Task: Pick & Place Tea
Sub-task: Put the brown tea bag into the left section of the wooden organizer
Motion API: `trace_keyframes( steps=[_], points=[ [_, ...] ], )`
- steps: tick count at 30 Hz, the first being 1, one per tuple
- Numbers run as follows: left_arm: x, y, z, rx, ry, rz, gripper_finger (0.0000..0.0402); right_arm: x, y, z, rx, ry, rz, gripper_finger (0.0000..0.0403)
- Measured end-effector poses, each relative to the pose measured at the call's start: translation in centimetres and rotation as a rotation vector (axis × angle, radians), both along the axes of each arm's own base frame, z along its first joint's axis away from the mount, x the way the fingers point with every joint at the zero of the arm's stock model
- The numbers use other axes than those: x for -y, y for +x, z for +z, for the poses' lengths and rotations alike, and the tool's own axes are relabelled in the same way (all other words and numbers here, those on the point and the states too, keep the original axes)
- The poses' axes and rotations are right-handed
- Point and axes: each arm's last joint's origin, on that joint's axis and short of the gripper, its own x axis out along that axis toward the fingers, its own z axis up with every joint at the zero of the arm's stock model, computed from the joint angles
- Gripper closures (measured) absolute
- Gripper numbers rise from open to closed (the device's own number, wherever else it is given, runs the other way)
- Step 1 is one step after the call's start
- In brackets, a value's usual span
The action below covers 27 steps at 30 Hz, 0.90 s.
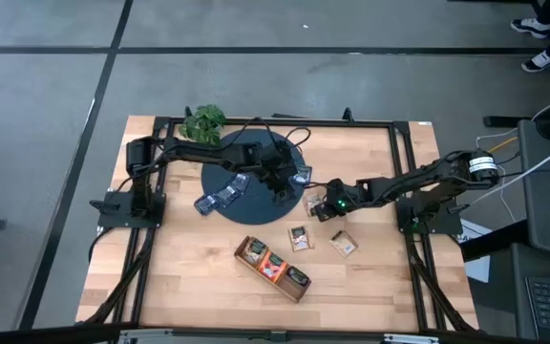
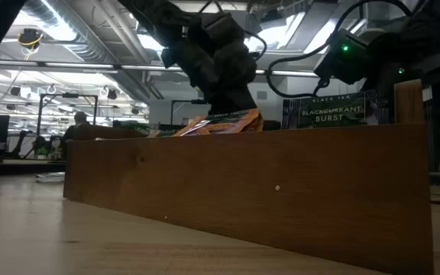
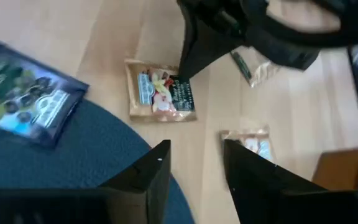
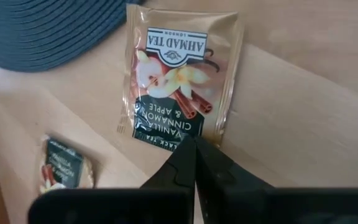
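Note:
A beige tea sachet (image 4: 178, 81) printed with vanilla, cinnamon and apple is held up off the wood just off the dark round mat (image 1: 246, 162). My right gripper (image 4: 194, 149) is shut, its tips at the sachet's dark-banded edge. My left gripper (image 3: 194, 168) hovers open over the mat's rim beside it, holding nothing. A blue sachet (image 3: 27, 93) lies partly on the mat, and other blue ones (image 1: 220, 198) lie at its left rim. Two more beige sachets (image 1: 300, 239) (image 1: 344, 244) lie on the wood. My right gripper meets the beige sachet with its shut fingertips (image 3: 183, 70) at the dark-banded edge (image 4: 166, 138), the edge away from the mat. The fingers slant down from the table's right side. The sachet is lifted off the table; its edge is between the fingers.
A long wooden tray (image 1: 273, 269) with sachets standing in it (image 2: 331, 114) lies near the table's front. A leafy green plant (image 1: 203, 122) stands at the back, by the mat. The two arms are close together at the mat's right rim.

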Motion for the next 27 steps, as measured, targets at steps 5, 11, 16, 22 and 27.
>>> trace_keyframes(
  steps=[5,11,16,22,27],
  points=[
    [0.6,0.9,-2.7,-0.044,0.008,-0.040,0.0242,-0.1,0.6,-0.3,0.038,0.024,0.054,0.0396],
    [0.0,1.3,-4.5,-0.104,-0.095,0.099,0.0240,-0.1,1.2,-0.5,0.085,0.024,0.054,0.0396],
    [-1.1,1.0,-4.9,-0.129,-0.120,0.163,0.0239,-0.1,1.6,-0.7,0.109,0.032,0.059,0.0396],
    [-1.2,1.0,-5.0,-0.125,-0.104,0.127,0.0242,-0.2,2.2,-1.1,0.149,0.038,0.059,0.0396],
    [-0.2,1.4,-6.9,-0.161,-0.160,0.065,0.0243,-0.2,2.7,-1.5,0.177,0.065,0.050,0.0396]
  ],
)
